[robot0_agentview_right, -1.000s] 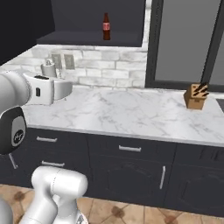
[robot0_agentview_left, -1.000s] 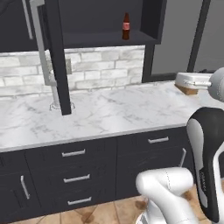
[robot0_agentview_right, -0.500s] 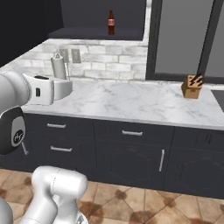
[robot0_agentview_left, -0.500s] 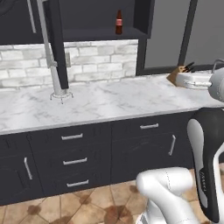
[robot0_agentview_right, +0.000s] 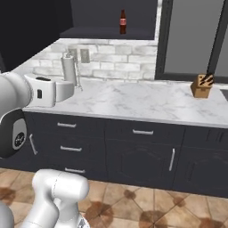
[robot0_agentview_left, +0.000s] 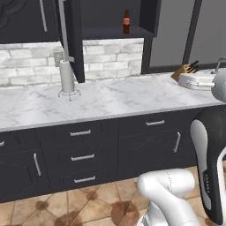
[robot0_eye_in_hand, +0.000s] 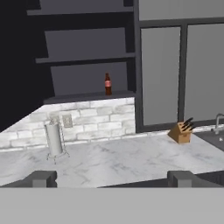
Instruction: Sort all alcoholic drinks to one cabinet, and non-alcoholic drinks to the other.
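Observation:
A small dark brown bottle with a red label (robot0_agentview_left: 126, 22) (robot0_agentview_right: 123, 22) (robot0_eye_in_hand: 107, 84) stands upright on the shelf of an open dark upper cabinet (robot0_agentview_left: 110, 32) (robot0_agentview_right: 95, 32) (robot0_eye_in_hand: 85, 97). My gripper (robot0_eye_in_hand: 113, 179) is open and holds nothing; it hangs just short of the counter's front edge, at about counter-top height. Its dark fingertips (robot0_eye_in_hand: 41, 178) stand wide apart at the bottom of the hand view. The white red-capped bottles and the yellow juice bottle are out of view.
A marble counter (robot0_agentview_left: 110, 99) (robot0_agentview_right: 142, 100) (robot0_eye_in_hand: 122, 159) runs over dark drawer units (robot0_agentview_left: 81, 154). On it stand a paper towel holder (robot0_agentview_left: 66, 77) (robot0_agentview_right: 69, 69) (robot0_eye_in_hand: 54, 140) and a knife block (robot0_agentview_left: 186, 70) (robot0_agentview_right: 202, 84) (robot0_eye_in_hand: 181, 131). A sink faucet (robot0_eye_in_hand: 217, 122) is at the far right.
The whole picture has shifted in both base views, so the base has driven and the cameras with it. The brown bottle stays on its shelf.

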